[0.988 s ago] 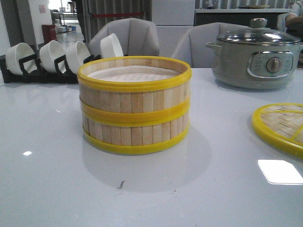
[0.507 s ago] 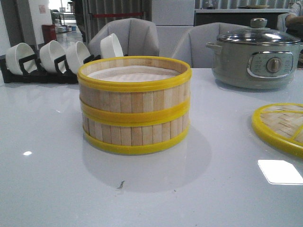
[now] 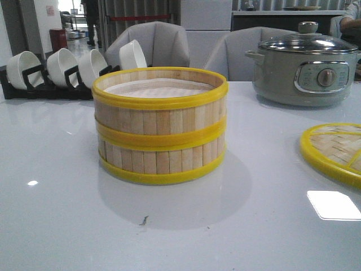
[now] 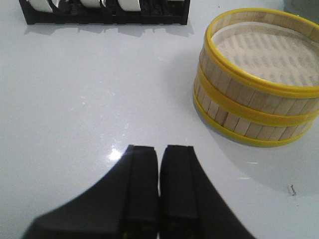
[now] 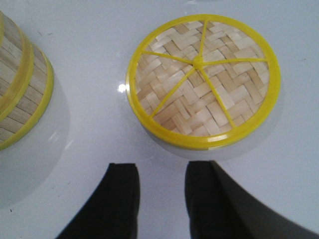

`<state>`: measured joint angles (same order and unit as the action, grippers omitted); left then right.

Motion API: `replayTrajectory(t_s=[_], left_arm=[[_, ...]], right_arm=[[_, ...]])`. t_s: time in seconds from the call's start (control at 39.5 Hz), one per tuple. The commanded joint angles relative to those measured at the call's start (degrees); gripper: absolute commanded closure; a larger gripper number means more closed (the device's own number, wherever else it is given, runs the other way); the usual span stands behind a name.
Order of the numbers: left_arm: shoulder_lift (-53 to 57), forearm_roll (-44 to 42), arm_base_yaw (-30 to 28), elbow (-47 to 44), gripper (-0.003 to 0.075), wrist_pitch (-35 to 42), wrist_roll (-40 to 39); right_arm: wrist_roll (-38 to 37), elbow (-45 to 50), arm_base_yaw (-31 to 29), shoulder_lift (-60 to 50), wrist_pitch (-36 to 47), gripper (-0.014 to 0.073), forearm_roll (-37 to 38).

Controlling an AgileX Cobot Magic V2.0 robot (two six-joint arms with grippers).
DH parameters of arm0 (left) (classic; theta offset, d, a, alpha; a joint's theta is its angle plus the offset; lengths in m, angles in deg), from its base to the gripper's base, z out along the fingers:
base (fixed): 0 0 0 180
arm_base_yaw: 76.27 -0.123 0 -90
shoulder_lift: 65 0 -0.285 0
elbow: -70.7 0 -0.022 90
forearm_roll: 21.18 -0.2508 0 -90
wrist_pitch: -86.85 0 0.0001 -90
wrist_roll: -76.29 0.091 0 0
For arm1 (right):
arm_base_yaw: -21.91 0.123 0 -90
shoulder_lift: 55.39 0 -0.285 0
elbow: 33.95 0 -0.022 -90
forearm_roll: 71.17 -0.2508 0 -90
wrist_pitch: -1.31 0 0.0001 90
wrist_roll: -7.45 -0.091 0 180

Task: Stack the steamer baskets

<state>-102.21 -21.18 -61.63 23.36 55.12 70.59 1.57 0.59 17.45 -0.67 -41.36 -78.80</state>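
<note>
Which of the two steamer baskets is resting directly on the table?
The lower steamer basket stands on the white table; the upper steamer basket, showing its pale liner, sits stacked on it.

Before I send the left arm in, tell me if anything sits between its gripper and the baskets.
Nothing visible does. In the left wrist view only bare table lies between the left gripper, fingers together, and the baskets, which are already stacked one on the other. The bowl rack stands off to one side.

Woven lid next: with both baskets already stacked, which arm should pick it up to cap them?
Right, probably. The right gripper is open with the woven lid just ahead of its fingers. The left gripper is shut beside the stacked baskets, with no lid in its view.
</note>
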Motion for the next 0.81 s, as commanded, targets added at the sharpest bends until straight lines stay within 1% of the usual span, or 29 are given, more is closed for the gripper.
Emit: replayTrajectory(t_s=[0.0,0.2,0.35,0.53,0.66,0.79], left_arm=[[-0.1,0.0,-0.1,1.7,0.0633,4.8,-0.4],[-0.1,0.0,-0.1,1.7,0.0633,4.8,-0.4],[-0.1,0.0,-0.1,1.7,0.0633,4.8,-0.4],[-0.1,0.0,-0.1,1.7,0.0633,4.8,-0.4],[-0.1,0.0,-0.1,1.7,0.0633,4.8,-0.4],[-0.1,0.0,-0.1,1.7,0.0633,4.8,-0.4]], right_arm=[[0.5,-1.9,0.0,-0.3,1.2,0.0241,-0.2],[0.5,-1.9,0.0,0.0,0.7,0.0241,1.1],[0.5,-2.3,-0.1,5.3,3.4,0.0241,1.6],[0.5,-6.1,-0.3,17.4,4.5,0.0241,1.6],[0.5,-11.9,-0.3,26.8,5.4,0.0241,2.0],[0.5,-19.0,-0.3,35.6,5.2,0.0241,4.0]])
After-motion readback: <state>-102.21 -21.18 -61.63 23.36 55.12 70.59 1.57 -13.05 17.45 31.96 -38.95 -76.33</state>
